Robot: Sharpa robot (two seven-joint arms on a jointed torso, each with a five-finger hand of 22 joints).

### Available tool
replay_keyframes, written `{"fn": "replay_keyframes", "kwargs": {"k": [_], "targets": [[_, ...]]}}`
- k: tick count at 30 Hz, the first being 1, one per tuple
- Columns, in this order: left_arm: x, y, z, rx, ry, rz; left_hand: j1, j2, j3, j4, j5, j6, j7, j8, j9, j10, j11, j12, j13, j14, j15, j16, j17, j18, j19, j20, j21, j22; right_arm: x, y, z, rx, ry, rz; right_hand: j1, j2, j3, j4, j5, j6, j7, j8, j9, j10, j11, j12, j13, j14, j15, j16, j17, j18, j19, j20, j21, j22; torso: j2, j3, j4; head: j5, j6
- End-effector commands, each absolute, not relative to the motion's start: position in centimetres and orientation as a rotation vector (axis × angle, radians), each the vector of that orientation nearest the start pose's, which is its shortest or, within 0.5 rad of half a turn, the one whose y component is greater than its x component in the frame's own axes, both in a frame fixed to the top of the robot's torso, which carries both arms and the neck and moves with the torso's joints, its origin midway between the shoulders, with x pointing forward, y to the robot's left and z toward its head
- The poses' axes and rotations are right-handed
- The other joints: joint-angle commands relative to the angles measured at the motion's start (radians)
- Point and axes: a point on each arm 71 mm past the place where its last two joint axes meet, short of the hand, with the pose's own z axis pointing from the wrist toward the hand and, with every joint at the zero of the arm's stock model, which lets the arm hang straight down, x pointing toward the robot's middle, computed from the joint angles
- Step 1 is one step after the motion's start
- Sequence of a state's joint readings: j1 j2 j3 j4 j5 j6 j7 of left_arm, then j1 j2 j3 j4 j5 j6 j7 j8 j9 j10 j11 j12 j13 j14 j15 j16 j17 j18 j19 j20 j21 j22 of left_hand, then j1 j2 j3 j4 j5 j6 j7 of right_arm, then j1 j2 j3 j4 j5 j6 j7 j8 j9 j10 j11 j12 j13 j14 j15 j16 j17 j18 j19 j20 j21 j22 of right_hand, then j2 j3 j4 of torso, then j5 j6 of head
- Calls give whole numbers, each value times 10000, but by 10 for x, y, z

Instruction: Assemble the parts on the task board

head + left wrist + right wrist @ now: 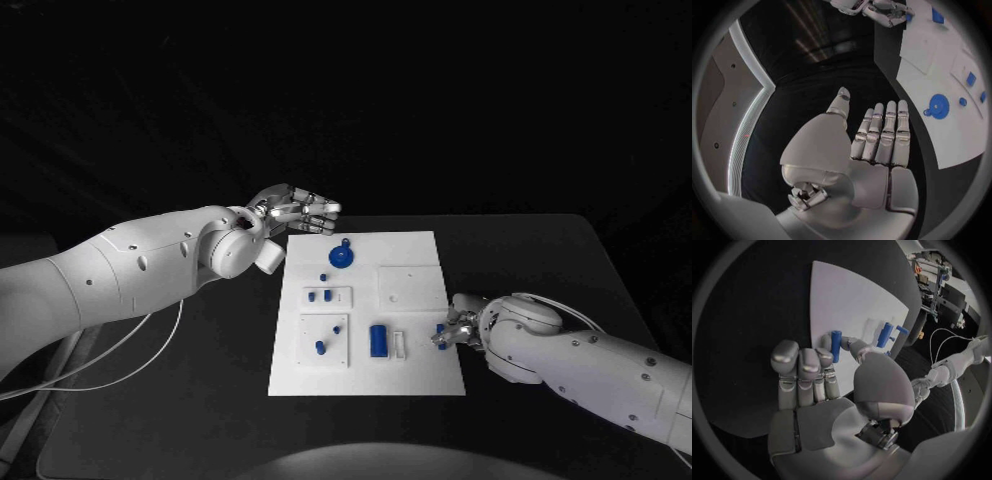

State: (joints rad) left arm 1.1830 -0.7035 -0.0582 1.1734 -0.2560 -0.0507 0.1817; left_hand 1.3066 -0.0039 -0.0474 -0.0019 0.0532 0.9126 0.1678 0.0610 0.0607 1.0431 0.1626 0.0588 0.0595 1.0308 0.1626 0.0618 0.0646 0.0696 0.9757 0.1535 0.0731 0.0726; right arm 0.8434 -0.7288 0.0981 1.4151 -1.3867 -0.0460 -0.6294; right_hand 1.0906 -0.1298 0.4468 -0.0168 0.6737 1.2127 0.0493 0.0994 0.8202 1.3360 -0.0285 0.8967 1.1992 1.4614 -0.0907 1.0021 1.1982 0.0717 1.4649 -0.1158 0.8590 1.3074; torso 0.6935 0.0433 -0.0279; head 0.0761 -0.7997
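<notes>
The white task board (411, 370) lies in the middle of the table. My right hand (462, 330) is at the board's right edge and pinches a small blue peg (836, 345) between thumb and fingers, just over the board (854, 295). A larger blue cylinder (378, 340) lies on its side in the board's near section, also seen as the cylinder (884, 334) beyond the peg. A blue disc with a knob (340, 257) sits near the far edge. My left hand (296, 210) hovers off the far left corner, fingers straight, holding nothing; the left wrist view shows this hand (876, 140) beside the disc (939, 106).
Small blue pieces (322, 295) sit in a raised plate on the board's left, and two pegs (320, 348) stand in the near-left plate. A blank square plate (408, 285) lies at the right. A white cable (87, 375) trails along the table's left side.
</notes>
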Motion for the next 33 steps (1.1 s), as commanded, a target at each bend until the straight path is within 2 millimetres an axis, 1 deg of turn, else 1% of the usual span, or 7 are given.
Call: {"fn": "replay_keyframes", "kwargs": {"k": [1, 4, 14, 19, 25, 33], "targets": [[534, 227, -227, -9338, 17877, -13603, -38, 34, -18, 53, -28, -65, 11, -9, -8, -61, 9, 8, 7, -62, 30, -5, 0, 33, -56, -1, -12, -5, 418, -201, -354, 3364, 23521, 2514, -5, -27, 3118, -2642, 121, -739, 366, -362, -7292, 84, -30, 34, -2, -47, -31, 44, 9, 143, -51, 8, 79, 966, 0, 2, -12, 12, 6], [533, 226, -227, -9320, 17909, -13620, -38, 34, -18, 53, -28, -65, 11, -9, -8, -61, 9, 8, 7, -62, 30, -5, 0, 33, -56, -1, -12, -5, 415, -196, -349, 3595, 23463, 3036, -2, -29, 3080, -2642, 112, -725, 365, -363, -7307, 91, -33, 36, -5, -49, -37, 30, 2, 149, -63, 2, 89, 960, -1, 1, -14, 11, 10], [533, 226, -227, -9281, 18006, -13632, -38, 34, -18, 53, -28, -65, 11, -9, -8, -61, 9, 8, 7, -62, 30, -5, 0, 33, -56, -1, -12, -5, 409, -178, -339, 3887, 23534, 4302, 13, -6, 2976, -2640, 138, -686, 357, -360, -7327, 75, -41, 7, -29, -53, -48, -2, -10, 157, -85, -5, 82, 947, 4, 6, 6, 16, -17], [533, 226, -227, -9250, 18051, -13637, -46, 50, -35, 53, -29, -96, 16, -12, -10, -70, 12, 6, 6, -64, 29, -5, 1, 30, -62, 0, -12, -5, 408, -175, -338, 3976, 23554, 4499, 11, -2, 2975, -2637, 205, -658, 351, -357, -7324, 70, -42, -2, -36, -50, -50, 4, -2, 158, -85, -7, 97, 951, 1, -4, -2, 26, -34], [533, 225, -228, -9229, 18089, -13650, -46, 50, -35, 53, -29, -96, 16, -12, -10, -70, 12, 6, 6, -64, 29, -5, 1, 30, -62, 0, -12, -5, 407, -168, -337, 3938, 23575, 4702, 6, 0, 2943, -2634, 228, -628, 345, -357, -7320, 74, -49, 5, -34, -51, -54, 3, 3, 159, -86, -11, 101, 949, 4, 8, -6, 43, -38], [533, 224, -228, -9205, 18138, -13670, -46, 50, -35, 53, -29, -96, 16, -12, -10, -70, 12, 6, 6, -64, 29, -5, 1, 30, -62, 0, -12, -5, 408, -162, -341, 3787, 23884, 4649, -3, 46, 2778, -2629, 119, -612, 343, -359, -7314, 40, -54, -68, -79, -54, -58, -40, -15, 150, -99, -13, 11, 924, 6, 4, 3, 54, -55]]}}
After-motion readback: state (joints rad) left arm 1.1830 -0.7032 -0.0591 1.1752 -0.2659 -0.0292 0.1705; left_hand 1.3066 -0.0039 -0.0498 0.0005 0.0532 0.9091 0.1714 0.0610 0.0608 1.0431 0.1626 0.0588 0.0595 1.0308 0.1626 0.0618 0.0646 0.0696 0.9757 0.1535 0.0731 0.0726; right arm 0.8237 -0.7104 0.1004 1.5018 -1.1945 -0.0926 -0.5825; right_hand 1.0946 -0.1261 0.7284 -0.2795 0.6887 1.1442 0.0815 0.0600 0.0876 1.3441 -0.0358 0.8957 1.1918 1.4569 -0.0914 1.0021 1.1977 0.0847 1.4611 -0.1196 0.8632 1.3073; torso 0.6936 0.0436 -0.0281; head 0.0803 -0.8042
